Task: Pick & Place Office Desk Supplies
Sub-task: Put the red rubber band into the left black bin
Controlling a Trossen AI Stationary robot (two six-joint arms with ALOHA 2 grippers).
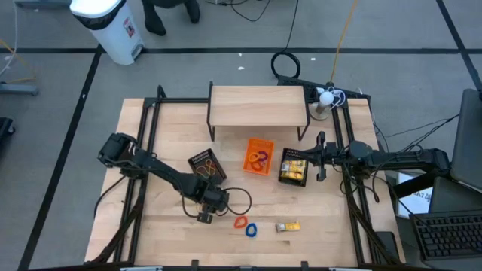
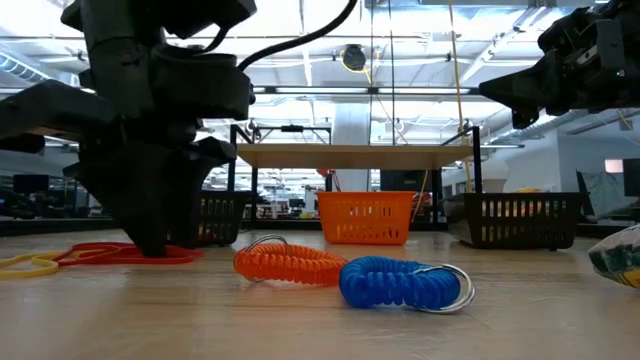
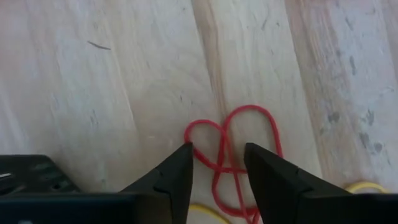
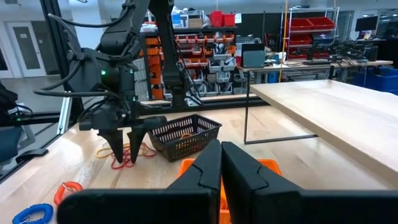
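While I hold the left tool [image 3: 217,165] down at the bench [image 1: 151,226], its fingers are spread either side of a red band [image 3: 233,140], tips at the wood and the crossed strands running between them. The band lies tangled a little in front of the bench's middle, left of centre, with a yellow band [image 2: 28,264] touching it. I judge it nearly weightless, limp and a little tacky: it will stretch and snag instead of lifting cleanly, and may drag its neighbour along. The crossing of the loops, where two strands stack, looks the best place to pinch, with the tips pressed flat to the wood so they get under it.

Right of that sit an orange coil [image 2: 290,265] and a blue coil [image 2: 400,283], touching end to end. They look springy and light, easy to take across the body. Further right lies a yellow packet [image 1: 288,226], probably flat and slick.

Toward the middle of the bench stand a black mesh bin [image 1: 206,165], an orange bin [image 1: 259,156] and a second mesh bin [image 1: 294,166] already holding packets. The right tool [image 4: 221,163] hangs above the right side near that second bin, fingers pressed together on nothing. A wooden shelf [image 1: 258,106] spans the far edge.
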